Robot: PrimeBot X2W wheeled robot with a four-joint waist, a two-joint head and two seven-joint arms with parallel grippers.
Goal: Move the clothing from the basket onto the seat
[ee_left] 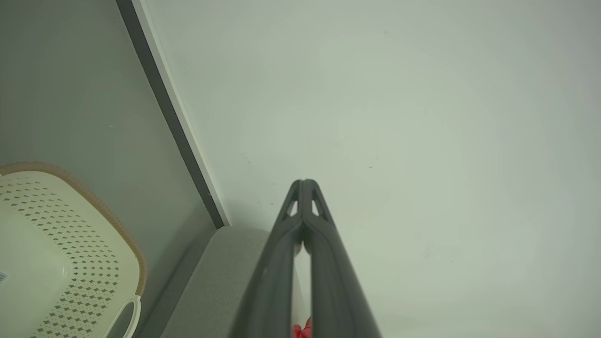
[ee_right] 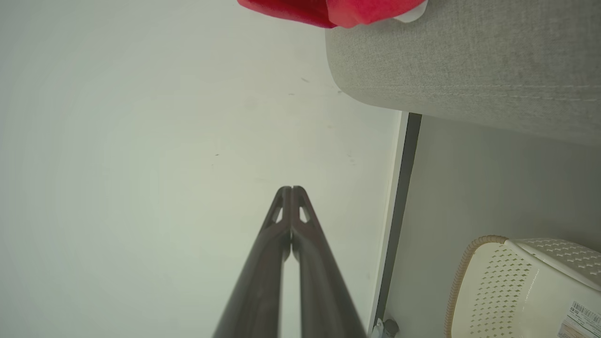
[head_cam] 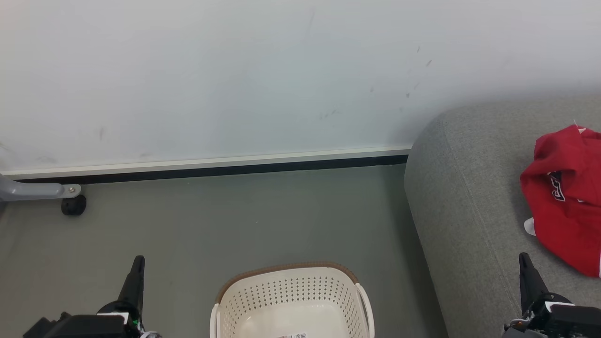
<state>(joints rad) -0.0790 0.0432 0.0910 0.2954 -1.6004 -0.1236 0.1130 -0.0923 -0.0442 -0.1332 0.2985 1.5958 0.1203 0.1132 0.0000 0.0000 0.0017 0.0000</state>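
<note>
At the far left, a grey metal leg [head_cam: 35, 190] ending in a black caster [head_cam: 73, 205] stands on the grey-green floor [head_cam: 235, 216], against a pale wall [head_cam: 235, 70] with a white and dark baseboard [head_cam: 211, 165]. At the lower left, the left gripper [head_cam: 138, 261] points up over the floor with its two long dark fingers pressed together and nothing between them; its wrist view shows the tips meeting. At the bottom centre, the basket [head_cam: 281, 268] sits on the floor. It is cream-white plastic with perforated sides and a brown braided rim, and its pale bottom shows a barcode label [head_cam: 296, 335]. Just to the right of the basket, the rounded end of the seat [head_cam: 460, 197], a large grey fabric sofa, stands close to the wall. The clothing [head_cam: 568, 188] lies in a crumpled heap on the sofa cushion at the right edge: bright red fabric with white-and-dark lettering, and a bit of white cloth [head_cam: 529, 226] peeking out at its left side. At the lower right, the right gripper [head_cam: 524, 259] points up over the sofa, near the lower edge of the red heap but apart from it. Its fingers are also closed and hold nothing, as its wrist view confirms.
</note>
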